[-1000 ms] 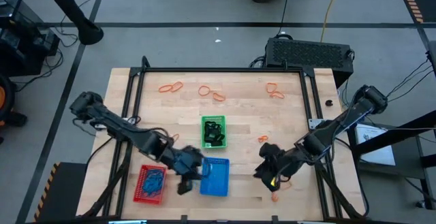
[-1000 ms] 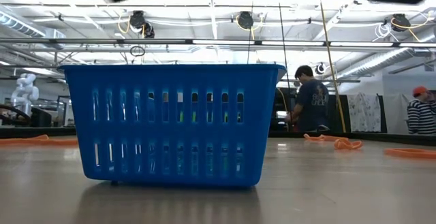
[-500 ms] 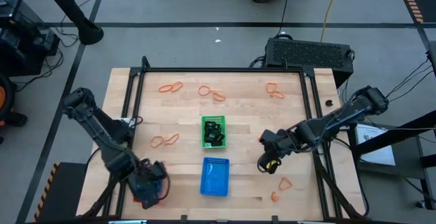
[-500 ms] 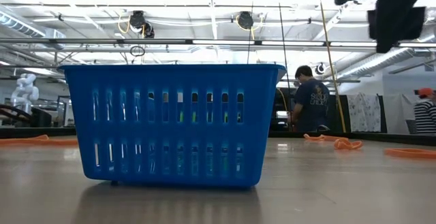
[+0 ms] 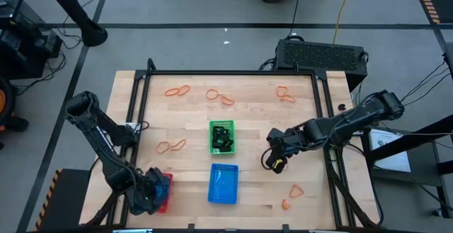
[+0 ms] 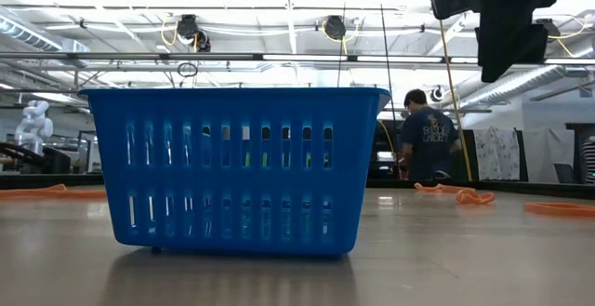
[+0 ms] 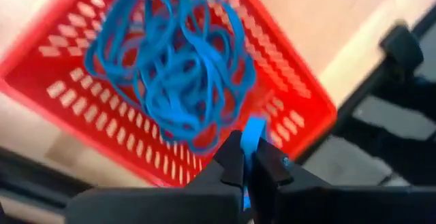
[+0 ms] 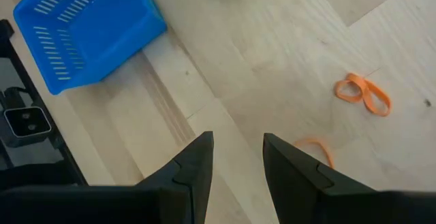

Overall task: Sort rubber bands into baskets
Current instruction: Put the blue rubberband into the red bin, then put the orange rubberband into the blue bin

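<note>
Since a second ago the left gripper (image 7: pixel 246 161) has swung from the blue basket (image 5: pixel 223 184) to above the red basket (image 5: pixel 162 191), its fingers pinching a thin blue rubber band (image 7: pixel 253 131) over the tangled blue loops (image 7: pixel 174 64) on the slotted mesh floor. Meanwhile the right gripper (image 5: pixel 272 159) has lowered and shifted toward the green basket (image 5: pixel 221 137), fingers spread and empty. Orange bands (image 5: pixel 177 90) lie scattered on the pale wood-plank worktop (image 5: pixel 255 120).
</note>
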`<state>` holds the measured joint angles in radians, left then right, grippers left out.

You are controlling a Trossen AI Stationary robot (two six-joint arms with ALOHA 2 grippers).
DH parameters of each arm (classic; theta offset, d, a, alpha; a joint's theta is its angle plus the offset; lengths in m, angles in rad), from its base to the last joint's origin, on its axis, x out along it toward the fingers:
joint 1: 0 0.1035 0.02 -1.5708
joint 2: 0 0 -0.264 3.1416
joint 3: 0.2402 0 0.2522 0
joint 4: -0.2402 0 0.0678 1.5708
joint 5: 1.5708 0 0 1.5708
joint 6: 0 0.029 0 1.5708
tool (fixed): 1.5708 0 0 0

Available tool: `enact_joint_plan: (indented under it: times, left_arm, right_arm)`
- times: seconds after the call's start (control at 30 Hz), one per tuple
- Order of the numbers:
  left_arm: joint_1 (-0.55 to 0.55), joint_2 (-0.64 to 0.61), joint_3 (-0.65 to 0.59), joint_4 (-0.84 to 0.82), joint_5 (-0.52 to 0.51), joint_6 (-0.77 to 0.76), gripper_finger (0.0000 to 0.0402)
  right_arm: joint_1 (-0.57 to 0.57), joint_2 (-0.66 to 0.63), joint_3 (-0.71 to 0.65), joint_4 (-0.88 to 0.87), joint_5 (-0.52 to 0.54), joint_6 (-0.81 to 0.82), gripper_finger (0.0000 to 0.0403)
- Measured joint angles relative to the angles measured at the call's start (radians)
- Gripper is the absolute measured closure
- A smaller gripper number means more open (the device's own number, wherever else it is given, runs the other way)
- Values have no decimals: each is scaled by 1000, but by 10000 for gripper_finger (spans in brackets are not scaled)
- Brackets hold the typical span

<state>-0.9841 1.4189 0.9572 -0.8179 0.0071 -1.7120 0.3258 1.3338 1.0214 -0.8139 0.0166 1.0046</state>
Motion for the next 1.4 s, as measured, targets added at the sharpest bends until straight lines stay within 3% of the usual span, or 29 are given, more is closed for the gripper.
enact_joint_plan:
  times: [0.33, 0.53, 0.7, 0.87, 1.07, 1.4]
  left_arm:
    - [18, 0, -14, -2, -14, 21, 295]
    - [24, 0, -14, -11, 46, 55, 237]
    - [30, -14, -13, 2, 107, 147, 222]
    - [39, -49, 13, 31, -9, 221, 221]
    - [141, -69, 19, 224, -165, 393, 221]
    - [405, 64, 19, 712, -142, 839, 221]
  right_arm:
    - [4, 0, 0, 1, -49, 26, 282]
    - [14, 0, 0, 2, -49, 57, 282]
    - [43, 0, 0, 2, -50, 100, 282]
    - [106, 1, 0, 22, -74, 187, 282]
    - [229, 5, 0, 89, -53, 324, 282]
    - [469, 120, 0, 190, 12, 547, 282]
